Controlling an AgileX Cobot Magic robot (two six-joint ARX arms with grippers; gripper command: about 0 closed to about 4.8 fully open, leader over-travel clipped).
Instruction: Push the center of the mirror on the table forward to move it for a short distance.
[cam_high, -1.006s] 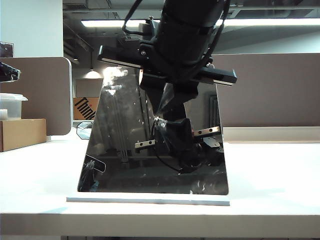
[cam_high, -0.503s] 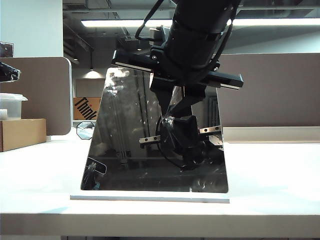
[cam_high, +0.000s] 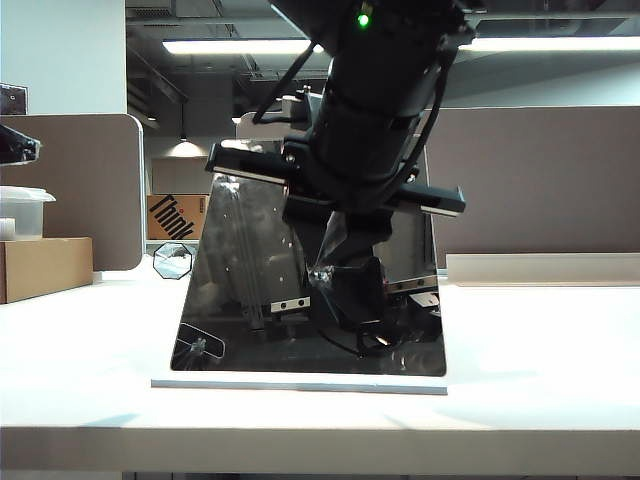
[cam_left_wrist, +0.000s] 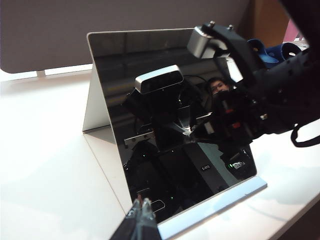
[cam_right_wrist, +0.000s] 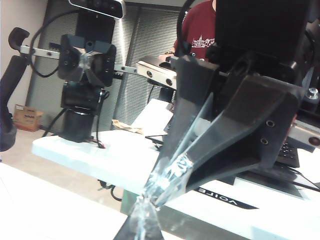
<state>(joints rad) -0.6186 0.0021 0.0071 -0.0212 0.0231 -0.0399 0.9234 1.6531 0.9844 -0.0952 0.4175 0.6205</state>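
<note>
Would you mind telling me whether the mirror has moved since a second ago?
Yes. The mirror has slid away from the table's front edge, pushed by the right gripper.

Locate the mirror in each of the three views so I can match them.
Exterior view: mirror stands mid-frame on the table, with the right tool against its face.
Left wrist view: mirror fills the middle, seen at an angle; the shut left tool sits near its base.
Right wrist view: its glass fills the frame, the right tool's tips at it.
Shared landmark: the pale base strip.
</note>
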